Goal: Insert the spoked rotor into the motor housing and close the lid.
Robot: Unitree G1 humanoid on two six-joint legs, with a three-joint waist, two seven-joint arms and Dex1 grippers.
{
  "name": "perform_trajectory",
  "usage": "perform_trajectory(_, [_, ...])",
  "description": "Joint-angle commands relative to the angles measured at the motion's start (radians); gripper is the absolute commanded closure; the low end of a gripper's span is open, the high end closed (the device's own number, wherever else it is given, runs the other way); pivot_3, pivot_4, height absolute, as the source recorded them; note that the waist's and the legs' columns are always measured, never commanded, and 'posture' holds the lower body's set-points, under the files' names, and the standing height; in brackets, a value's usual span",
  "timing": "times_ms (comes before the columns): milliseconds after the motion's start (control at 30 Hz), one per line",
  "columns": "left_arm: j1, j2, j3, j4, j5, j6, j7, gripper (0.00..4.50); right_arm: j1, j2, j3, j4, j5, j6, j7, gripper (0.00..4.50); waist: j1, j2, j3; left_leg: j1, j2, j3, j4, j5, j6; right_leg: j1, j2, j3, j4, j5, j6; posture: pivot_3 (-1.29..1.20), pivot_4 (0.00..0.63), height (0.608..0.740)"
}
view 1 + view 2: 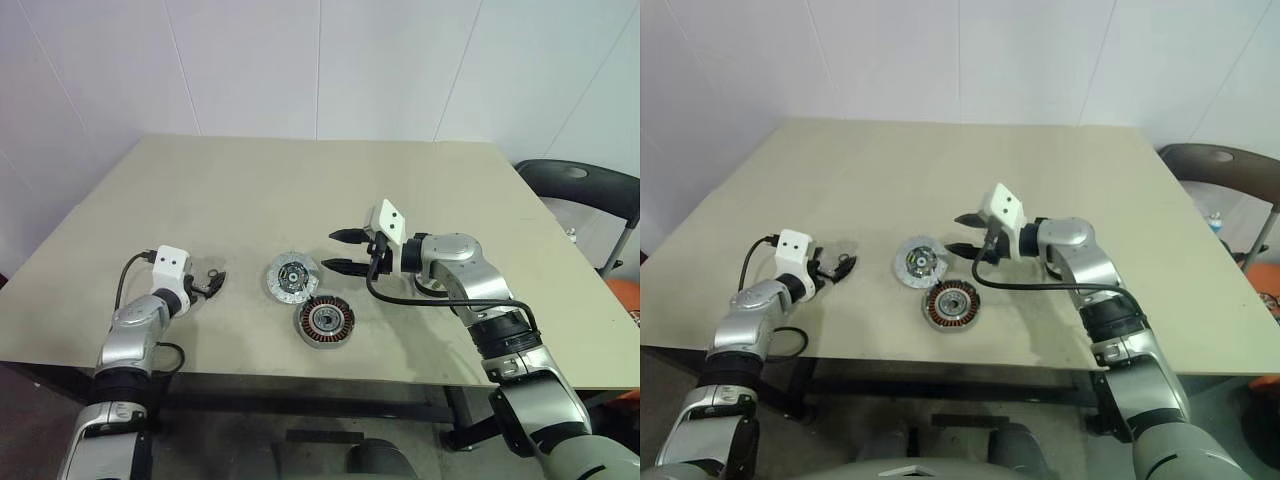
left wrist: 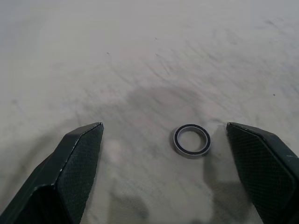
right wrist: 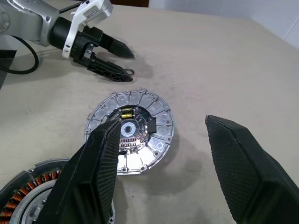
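The left gripper (image 1: 214, 281) is hovering low over the table (image 1: 300, 180) with fingers spread wide and empty around a small dark ring (image 2: 192, 140). To its right the motor housing (image 1: 292, 276) is lying flat, the spoked rotor (image 1: 326, 321) just beside it, nearer the table's front edge. The right gripper (image 1: 342, 251) is hanging open and empty above the housing; the rotor is looking rigid and probably weighty, best pinched across its silvery rim, away from the copper coils.

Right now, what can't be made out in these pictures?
- Spoked rotor: right wrist view, cut off by the frame edge and partly hidden by a right gripper finger.
- Motor housing: part behind that finger.
- Small ring between the left gripper fingers: too small in head views.
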Motion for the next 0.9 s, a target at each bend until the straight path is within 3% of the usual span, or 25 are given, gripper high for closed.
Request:
perform_trajectory(33, [0.031, -0.027, -0.08, -0.004, -0.001, 0.066, -0.08, 0.62, -0.009, 0.005, -0.026, -0.039, 0.01, -0.017, -0.009, 1.43, 0.0, 0.0, 0.0, 0.0, 0.0, 0.0, 0.0, 0.0, 0.0, 0.0, 0.0, 0.0, 0.0, 0.0, 0.0, 0.0, 0.0, 0.74])
perform_trajectory(233, [0.035, -0.024, -0.085, -0.028, 0.004, 0.093, -0.092, 2.72, -0.006, 0.012, -0.023, -0.046, 0.012, -0.016, -0.018, 1.43, -0.001, 0.001, 0.0, 0.0, 0.0, 0.0, -0.001, 0.0, 0.0, 0.0, 0.0, 0.0, 0.0, 0.0, 0.001, 0.0, 0.0, 0.74])
perform_trajectory(367, [0.039, -0.025, -0.084, -0.046, 0.004, 0.115, -0.084, 3.79, 0.001, 0.014, -0.024, -0.055, 0.012, -0.013, -0.023, 1.43, -0.001, 0.002, -0.001, 0.0, 0.0, 0.0, 0.0, 0.0, 0.0, 0.0, 0.0, 0.0, 0.0, 0.0, 0.001, 0.0, 0.0, 0.74])
perform_trajectory(900, [0.023, -0.063, -0.108, -0.061, 0.093, 0.042, 0.027, 3.79, 0.001, 0.009, -0.018, -0.05, 0.006, -0.013, -0.019, 1.43, 0.004, 0.004, -0.003, 0.002, 0.0, -0.001, 0.001, -0.001, -0.002, 0.0, 0.0, 0.0, 0.0, 0.0, 0.0, 0.0, 0.0, 0.74])
